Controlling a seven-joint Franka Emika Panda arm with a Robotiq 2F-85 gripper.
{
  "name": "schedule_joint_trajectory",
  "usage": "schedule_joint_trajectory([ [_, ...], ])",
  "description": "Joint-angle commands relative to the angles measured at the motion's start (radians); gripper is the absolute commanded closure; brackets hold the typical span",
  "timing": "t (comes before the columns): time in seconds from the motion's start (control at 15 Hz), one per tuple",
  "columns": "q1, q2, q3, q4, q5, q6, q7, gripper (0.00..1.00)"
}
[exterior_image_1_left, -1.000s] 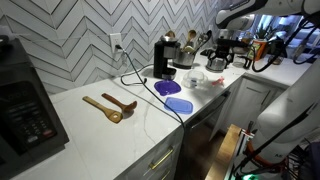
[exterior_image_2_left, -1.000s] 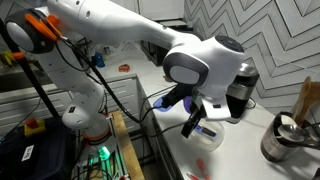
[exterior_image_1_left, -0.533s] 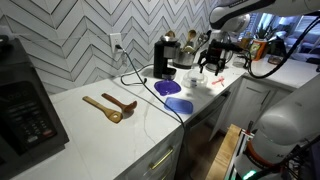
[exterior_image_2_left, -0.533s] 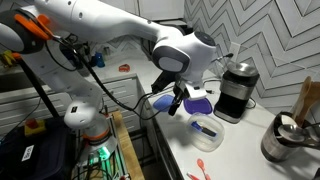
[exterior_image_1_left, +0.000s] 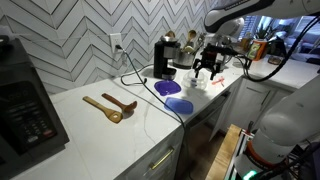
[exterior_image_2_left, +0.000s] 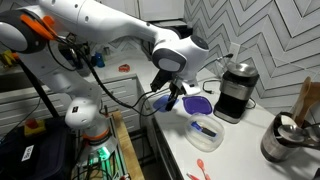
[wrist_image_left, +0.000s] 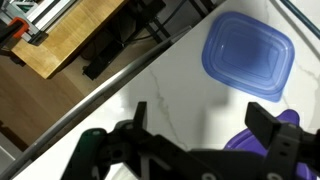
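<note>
blue lid (wrist_image_left: 248, 55) | flat on counter (wrist_image_left: 170, 70) | tool (wrist_image_left: 200, 118) nearby, jaws apart, empty

A kitchen was indicated by the white counter (exterior_image_1_left: 95, 128), the herringbone-tiled wall (exterior_image_1_left: 70, 35), the coffee maker (exterior_image_1_left: 163, 58), the microwave (exterior_image_1_left: 25, 100) and the wooden spoons (exterior_image_1_left: 110, 105).
</note>
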Motion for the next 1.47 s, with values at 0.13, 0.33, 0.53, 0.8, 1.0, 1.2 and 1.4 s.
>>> schedule_joint_trajectory([
  [0.13,0.01,-0.003,0.004,-0.008,0.002,0.004,-0.023,0.0],
  [0.33,0.04,-0.015,0.042,-0.033,-0.022,0.014,-0.051,0.0],
  [0.53,0.069,-0.019,0.086,-0.059,-0.042,0.038,-0.055,0.0],
  [0.8,0.117,-0.033,0.144,-0.108,-0.07,0.098,-0.066,0.0],
  [1.0,0.14,-0.04,0.174,-0.166,-0.099,0.209,-0.06,0.0],
  [1.2,0.161,-0.034,0.184,-0.225,-0.09,0.322,-0.063,0.0],
  [1.4,0.166,-0.031,0.191,-0.271,-0.111,0.395,-0.062,0.0],
])
